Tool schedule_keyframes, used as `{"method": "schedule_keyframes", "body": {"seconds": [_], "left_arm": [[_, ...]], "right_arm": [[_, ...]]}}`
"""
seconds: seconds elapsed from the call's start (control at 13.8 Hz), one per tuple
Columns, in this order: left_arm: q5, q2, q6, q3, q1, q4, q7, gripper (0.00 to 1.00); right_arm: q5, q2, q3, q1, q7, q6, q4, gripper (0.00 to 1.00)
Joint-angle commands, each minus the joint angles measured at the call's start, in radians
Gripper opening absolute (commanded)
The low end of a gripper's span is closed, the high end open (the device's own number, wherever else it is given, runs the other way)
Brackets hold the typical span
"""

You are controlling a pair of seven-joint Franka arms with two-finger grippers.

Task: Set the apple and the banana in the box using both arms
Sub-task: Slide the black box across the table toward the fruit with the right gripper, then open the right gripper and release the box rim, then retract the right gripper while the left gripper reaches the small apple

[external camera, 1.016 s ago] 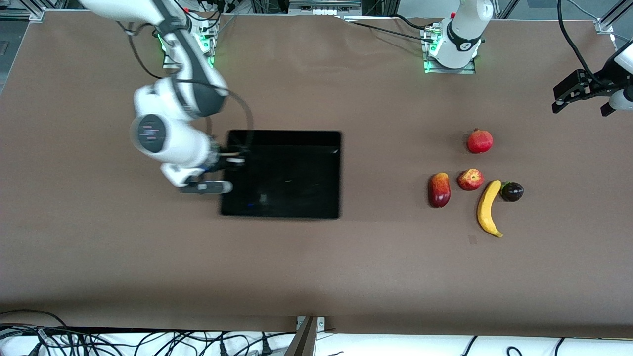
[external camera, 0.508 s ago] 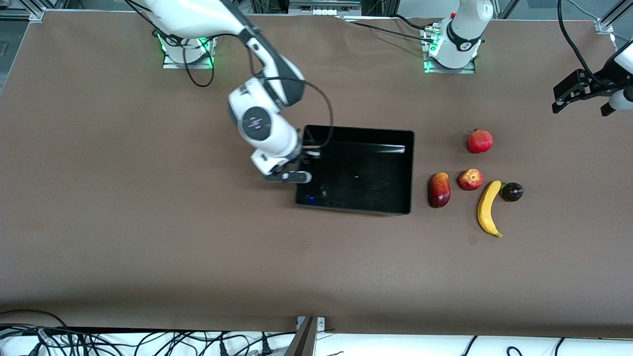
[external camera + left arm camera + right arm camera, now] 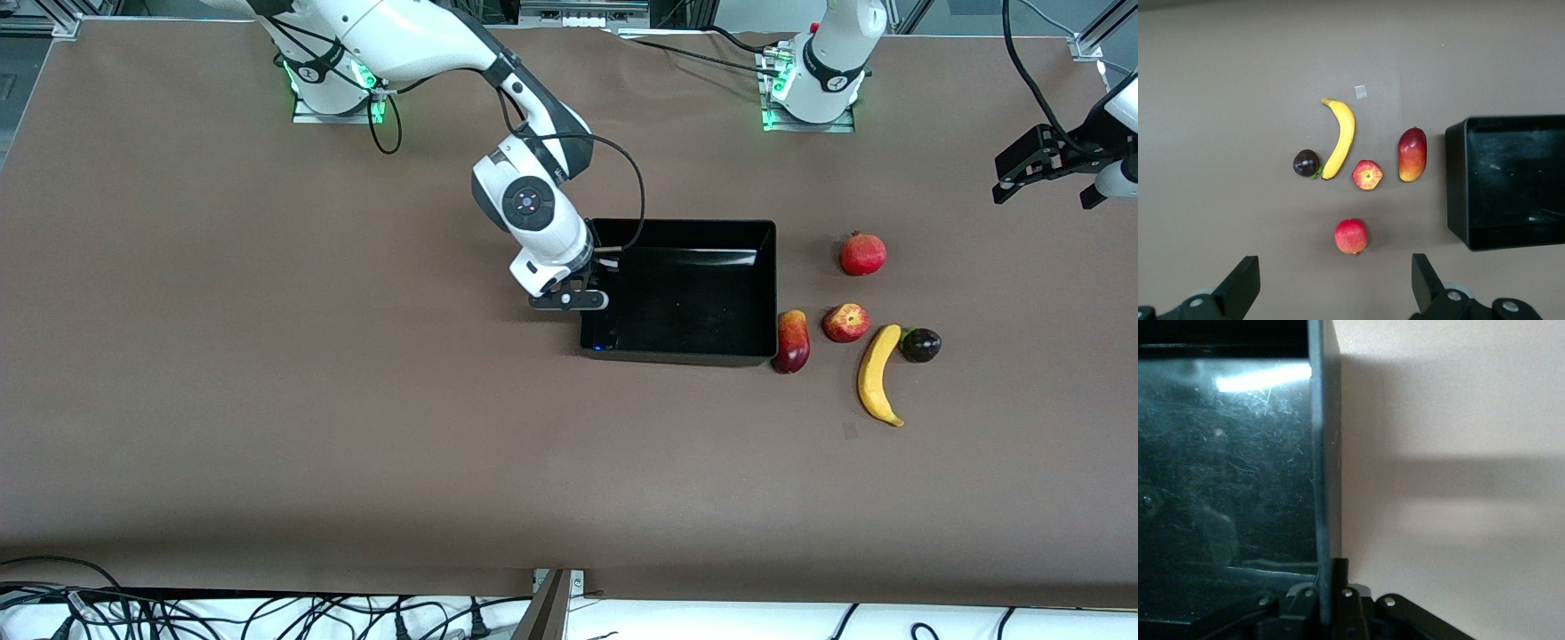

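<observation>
The black box [image 3: 680, 357] hangs low over mid-table, right beside the fruits. My right gripper [image 3: 597, 283] is shut on the box wall at the right arm's end; the right wrist view shows the wall [image 3: 1321, 487] clamped between the fingers of the gripper [image 3: 1328, 587]. The apple [image 3: 845, 322] and the banana [image 3: 878, 373] lie on the table toward the left arm's end. My left gripper [image 3: 1045, 173] waits open and empty, high over that end. Its wrist view [image 3: 1335, 293] shows the apple [image 3: 1367, 175], the banana [image 3: 1341, 137] and the box [image 3: 1457, 180].
A red-and-yellow mango [image 3: 791, 342] lies close against the box's wall. A round red fruit with a crown tip [image 3: 862, 253] lies farther from the front camera than the apple. A dark plum-like fruit [image 3: 920, 344] touches the banana's tip.
My right gripper has carried the box down through the air toward the left arm's end, up to the mango. The fruits and the left arm have not moved.
</observation>
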Motion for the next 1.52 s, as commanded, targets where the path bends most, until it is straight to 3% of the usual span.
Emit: {"method": "schedule_keyframes", "body": {"seconds": [0.0, 0.44, 0.51, 0.58, 0.87, 1.02, 1.31, 1.38, 1.45], "left_arm": [[0.013, 0.010, -0.019, 0.000, -0.004, 0.025, -0.008, 1.00], [0.013, 0.010, -0.021, 0.000, -0.004, 0.025, -0.008, 1.00], [0.013, 0.010, -0.021, 0.000, -0.004, 0.025, -0.008, 1.00], [0.013, 0.010, -0.021, 0.000, -0.005, 0.025, -0.003, 1.00], [0.013, -0.001, -0.021, 0.000, -0.007, 0.019, 0.001, 1.00], [0.011, -0.009, -0.022, 0.002, -0.013, 0.007, -0.013, 1.00], [0.011, -0.030, -0.015, 0.005, -0.011, -0.050, -0.013, 1.00], [0.011, -0.027, -0.013, 0.002, -0.014, -0.059, -0.011, 1.00], [0.013, -0.027, 0.003, 0.000, -0.016, -0.087, -0.011, 1.00]], "right_arm": [[-0.034, 0.014, -0.015, 0.023, 0.014, 0.003, 0.034, 0.00], [-0.048, 0.041, -0.027, 0.034, 0.052, 0.004, 0.037, 0.00], [-0.049, 0.041, -0.029, 0.032, 0.061, 0.004, 0.037, 0.34], [-0.052, 0.035, -0.038, 0.034, 0.063, 0.004, 0.037, 0.99], [-0.051, -0.070, -0.049, 0.009, 0.054, -0.047, 0.039, 1.00], [-0.052, -0.170, -0.075, -0.032, 0.037, -0.207, 0.040, 1.00], [-0.049, -0.337, -0.096, -0.171, -0.120, -0.385, 0.039, 1.00], [-0.054, -0.365, -0.136, -0.184, -0.162, -0.429, 0.037, 1.00], [-0.057, -0.388, -0.228, -0.185, -0.210, -0.460, 0.037, 1.00]]}}
